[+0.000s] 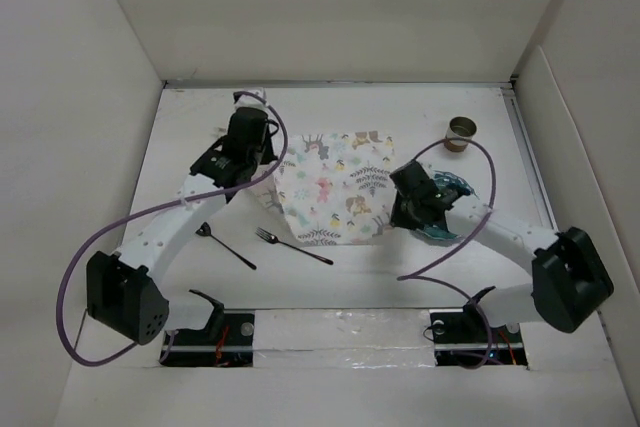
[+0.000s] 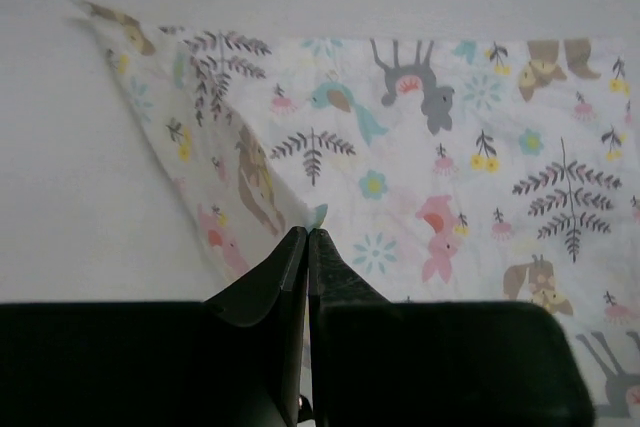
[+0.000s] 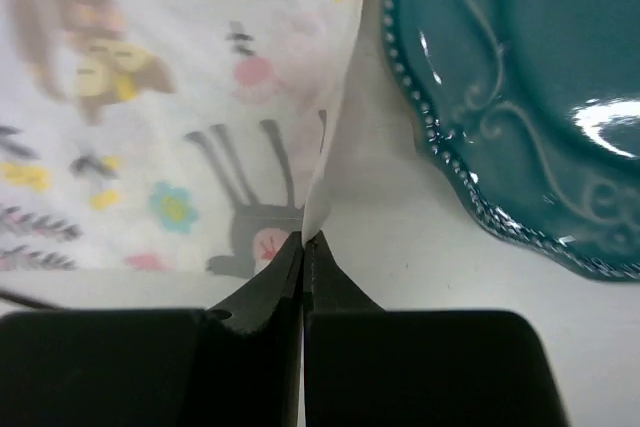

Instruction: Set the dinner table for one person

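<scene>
Top view, counter (image 1: 340,112): large matte white surface filling the middle of the scene and carrying everything. By its look it is rigid and fixed, a thing to set items on rather than to grasp.
Top view, placemat (image 1: 335,187): printed cloth at the counter's centre, lying slightly askew.
Top view, left gripper (image 1: 270,169): at the placemat's 9 o'clock edge.
Top view, right gripper (image 1: 392,215): at the placemat's 4 o'clock edge.
Top view, other items: teal plate (image 1: 455,185) at 3 o'clock of the cloth, partly under the right arm; brown cup (image 1: 461,133) at 2 o'clock; dark fork (image 1: 292,245) at 7 o'clock; second dark utensil (image 1: 225,244) further out toward 8 o'clock.

Left wrist view, left gripper (image 2: 308,237): jaws pressed together, pinching the cloth's side edge, which rises into a fold off the counter (image 2: 80,197).
Left wrist view, placemat (image 2: 450,147): thin, soft and light, likely to wrinkle or drag. Hems and corners look like the best holds.

Right wrist view, right gripper (image 3: 303,239): jaws pressed together, pinching the lifted hem of the placemat (image 3: 150,127).
Right wrist view, plate (image 3: 520,97): glossy, embossed, beaded rim, just beside the cloth at 2 o'clock, with bare counter (image 3: 400,237) between. Probably hard, slick and breakable.

Writing: no brand, label or text readable in any view. The cloth shows only animals, birds, flowers and ferns.
</scene>
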### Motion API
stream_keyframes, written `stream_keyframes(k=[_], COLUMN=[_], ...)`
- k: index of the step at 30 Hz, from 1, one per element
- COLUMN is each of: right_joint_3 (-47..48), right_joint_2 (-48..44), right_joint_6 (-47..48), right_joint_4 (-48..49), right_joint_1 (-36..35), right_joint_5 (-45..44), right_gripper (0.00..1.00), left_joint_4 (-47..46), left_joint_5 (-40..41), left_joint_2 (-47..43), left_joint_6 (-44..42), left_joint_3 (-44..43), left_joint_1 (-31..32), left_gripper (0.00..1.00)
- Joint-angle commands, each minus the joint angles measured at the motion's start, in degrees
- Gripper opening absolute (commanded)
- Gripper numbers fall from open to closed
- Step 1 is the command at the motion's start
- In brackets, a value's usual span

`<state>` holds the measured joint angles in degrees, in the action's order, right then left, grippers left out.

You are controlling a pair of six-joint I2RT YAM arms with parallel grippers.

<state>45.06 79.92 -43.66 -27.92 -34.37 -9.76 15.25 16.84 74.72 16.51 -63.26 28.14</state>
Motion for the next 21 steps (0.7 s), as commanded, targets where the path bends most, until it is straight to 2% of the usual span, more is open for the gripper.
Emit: stream_keyframes(k=[1,2,5,6,8,10,14,15,17,21], right_joint_3=[10.99,17.02,26.89,33.36,39.81,50.26,57.23,59.6,60.05,62.95], right_joint_2=[-9.59,-11.0,-14.7,-15.23,-15.32,-14.27,-11.55,-8.93,-7.86,0.39], right_joint_6=[3.13,5.23,9.27,10.25,13.06,16.3,18.78,20.44,20.89,22.12], right_joint_4=[-5.82,-8.61,-13.54,-14.61,-18.2,-20.58,-20.25,-17.98,-16.74,-10.86], right_joint_1=[-0.79,-0.79,-0.79,-0.79,-0.79,-0.26,3.25,7.26,8.87,15.9], right_joint_5=[-9.82,-10.88,-14.14,-14.67,-16.34,-17.74,-15.3,-11.81,-10.12,-0.73], right_gripper=[0.0,0.0,0.0,0.0,0.0,0.0,0.0,0.0,0.0,0.0], left_joint_4=[0.39,0.83,0.49,0.14,-0.57,-1.35,-3.2,-4.68,-5.48,-8.3], left_joint_5=[-1.01,-1.11,-2.33,-3.47,-5.14,-4.55,-2.97,-2.52,-1.99,-2.78], left_joint_2=[-4.84,-5.8,-8.43,-9.06,-10.46,-11.43,-10.82,-9.17,-8.28,-0.92], left_joint_6=[1.24,1.59,3.35,4.13,6.16,7.47,7.48,7.39,7.31,7.74], left_joint_3=[-8.87,-13.24,-20.2,-21.62,-25.04,-28.99,-30.86,-31.39,-31.39,-31.39], left_joint_1=[-4.39,-5.28,-9.22,-10.46,-14.4,-15.22,-15.22,-15.22,-15.22,-15.22], left_gripper=[0.0,0.0,0.0,0.0,0.0,0.0,0.0,0.0,0.0,0.0])
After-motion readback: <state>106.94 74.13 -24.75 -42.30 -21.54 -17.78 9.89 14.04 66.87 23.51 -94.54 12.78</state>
